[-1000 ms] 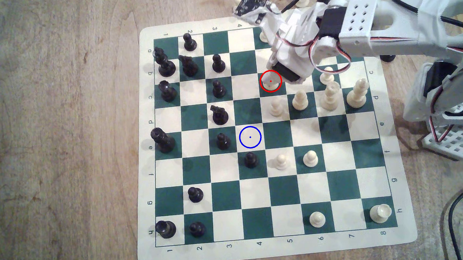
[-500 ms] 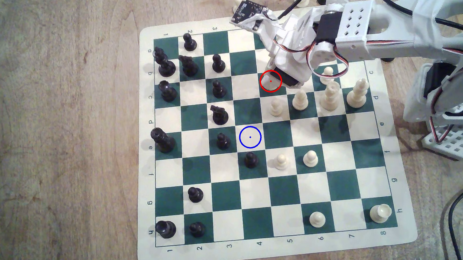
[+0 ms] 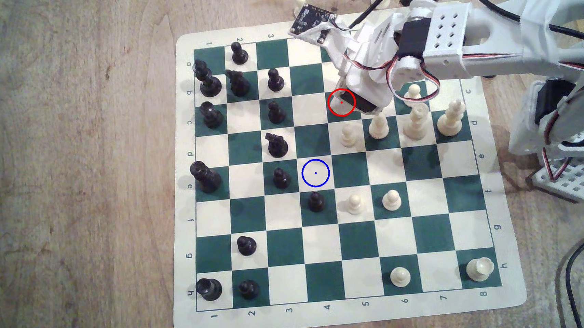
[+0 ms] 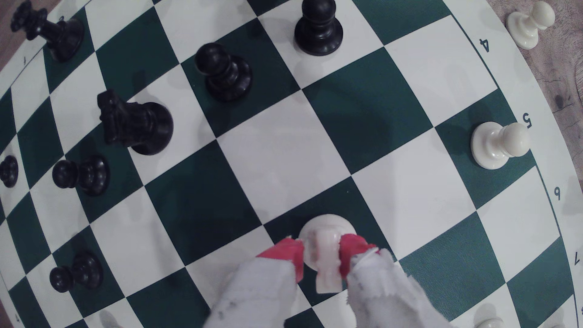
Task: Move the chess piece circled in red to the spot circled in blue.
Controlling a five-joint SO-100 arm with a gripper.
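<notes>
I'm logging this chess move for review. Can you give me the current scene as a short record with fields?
piece: cream knight, upright on the red-ringed green square
gripper: gripper, its red-tipped fingers closing on both sides of the knight's head
target: blue-ringed cream square, with no piece on it
neighbours of target: black pawn on the exterior view's left, black pawn below it
stage: closing on the knight, not yet grasped

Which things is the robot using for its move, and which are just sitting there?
For the job:
- knight, with the red-tipped jaws still closing around it
- blue-ringed square

Just sitting:
- black pawns
- black knight
- cream pawns
- rook
</notes>
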